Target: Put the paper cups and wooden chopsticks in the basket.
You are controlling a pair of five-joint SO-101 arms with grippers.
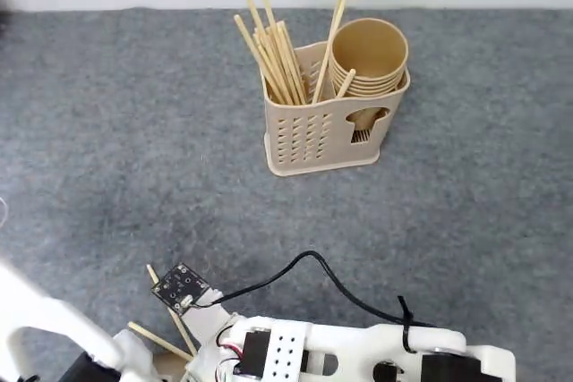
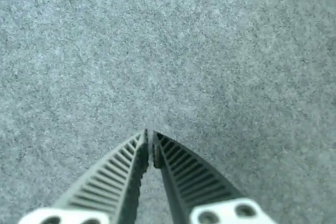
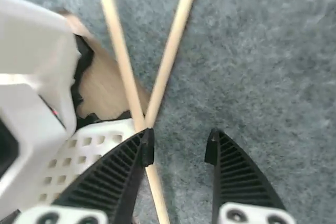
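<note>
Chopsticks [image 1: 157,339] are what is left outside: two loose wooden sticks lie crossed on the grey mat [image 1: 107,149] at about 7 o'clock in the high view, close in by the arms. The basket [image 1: 313,136] stands well apart at about 12 o'clock. It already holds a bundle of sticks [image 1: 273,51] in its 9 o'clock compartment and a stack of paper cups [image 1: 369,55] in its 3 o'clock one. The right gripper [image 3: 178,148] hangs over the crossed pair [image 3: 118,61], parted moderately wide with nothing between its fingers, and one stick runs beneath one fingertip. The left gripper [image 2: 151,140] is closed to the tips over bare mat and grips nothing. Such sticks are probably light, stiff and smooth (they may roll or pivot if pinched off-centre). A squeeze across one shaft near its middle, clear of the crossing, should lift it level, and the soft mat likely lets the fingertips sink beside it.
</note>
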